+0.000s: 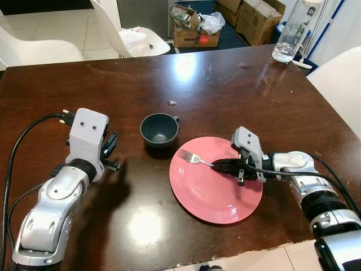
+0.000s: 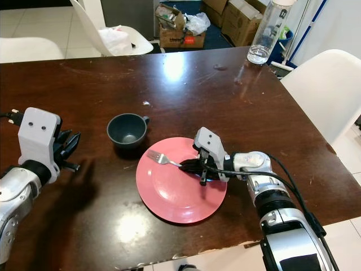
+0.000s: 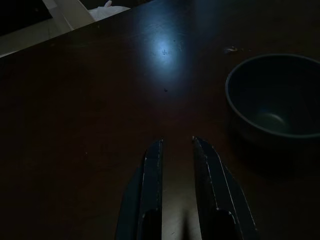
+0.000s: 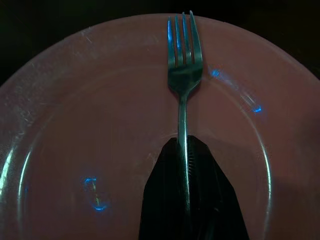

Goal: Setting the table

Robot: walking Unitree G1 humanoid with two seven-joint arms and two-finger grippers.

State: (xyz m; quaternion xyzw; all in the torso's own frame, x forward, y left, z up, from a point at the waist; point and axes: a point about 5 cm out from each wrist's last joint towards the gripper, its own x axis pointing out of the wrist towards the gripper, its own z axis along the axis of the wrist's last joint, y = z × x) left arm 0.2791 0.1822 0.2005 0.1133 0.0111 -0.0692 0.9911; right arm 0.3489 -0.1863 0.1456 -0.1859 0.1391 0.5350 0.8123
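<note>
The fork (image 1: 194, 158) is over the pink plate (image 1: 217, 200), held by its handle in the right claw (image 1: 225, 166), whose fingers are clamped together on it. Its tines point toward the plate's far left rim, in the direction of the cup. The right wrist view shows the fork (image 4: 184, 75) as plain metal with four tines, lying straight along the line of the fingers (image 4: 192, 200); whether it touches the plate surface or hangs just above it cannot be told.

The plate is round, shallow and bare of food, and sits near the front edge of the dark brown bench (image 1: 225, 84). A dark cup (image 1: 159, 129) stands upright just beside the plate's far left rim, apart from it. It appears empty, with a small handle on its far right side.

Progress, as judged: plate and cup are in place; the fork is in hand and not yet let go. Releasing it remains, perhaps beside the plate instead.

The left claw (image 1: 110, 148) hovers over the bench to the left of the cup, well apart from it. Its fingers (image 3: 152, 170) stand slightly apart and hold nothing.

A clear water bottle (image 1: 293, 31) stands at the far right corner. White chairs (image 1: 338, 84) surround the bench, and cardboard boxes (image 1: 259, 20) sit on the floor beyond.
</note>
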